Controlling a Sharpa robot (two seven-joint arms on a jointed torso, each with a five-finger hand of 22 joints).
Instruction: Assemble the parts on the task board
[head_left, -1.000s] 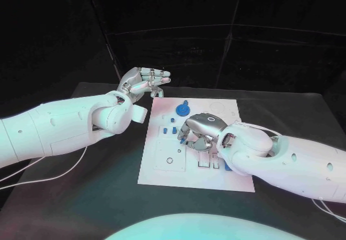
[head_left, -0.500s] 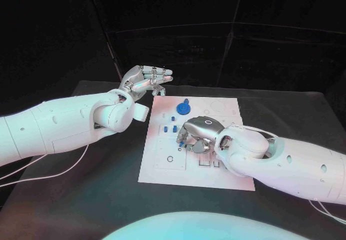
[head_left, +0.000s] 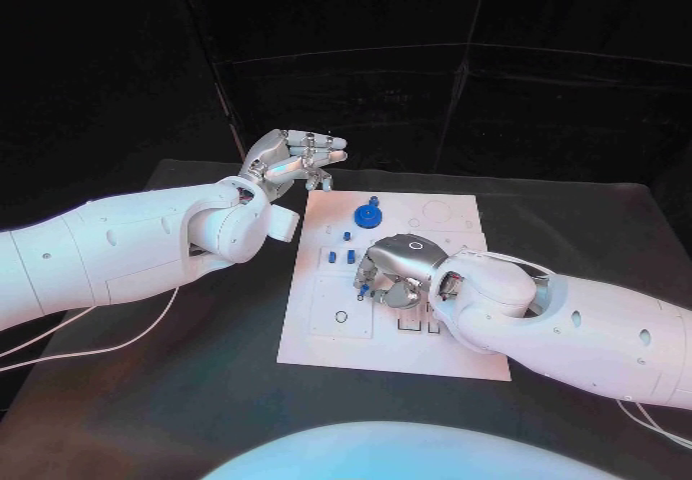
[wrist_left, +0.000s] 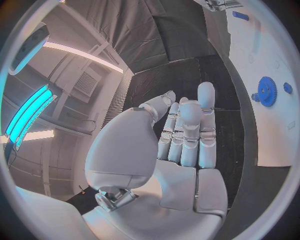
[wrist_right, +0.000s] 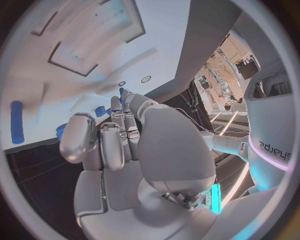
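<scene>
Fingers of the right hand (head_left: 397, 268) curl downward over the middle of the task board (head_left: 325, 338), tips close to the white surface among the small blue parts; in the right wrist view the fingers (wrist_right: 119, 130) lie side by side and bent, with the thumb folded across in front of them, and a part is pinched between them. A small blue peg (head_left: 362, 296) shows between the tips of the fingers and the thumb, and two short blue pieces (head_left: 338, 258) stand a little farther off on the left. The right arm comes in from the near right, forearm low over the board's near right corner. Farther away on the board, a blue gear (head_left: 368, 214) sits near the far edge, well clear of both hands; the left wrist view shows this gear (wrist_left: 267, 91) with a small blue stud (wrist_left: 287, 88) beside it. The left hand (head_left: 294, 158) is raised above the black table (head_left: 173, 400) just past the board's far left corner, palm turned up, fingers (wrist_left: 187, 132) partly bent and not all in line, thumb alongside them, holding nothing. The left arm reaches in from the left, bent upward at the wrist.
</scene>
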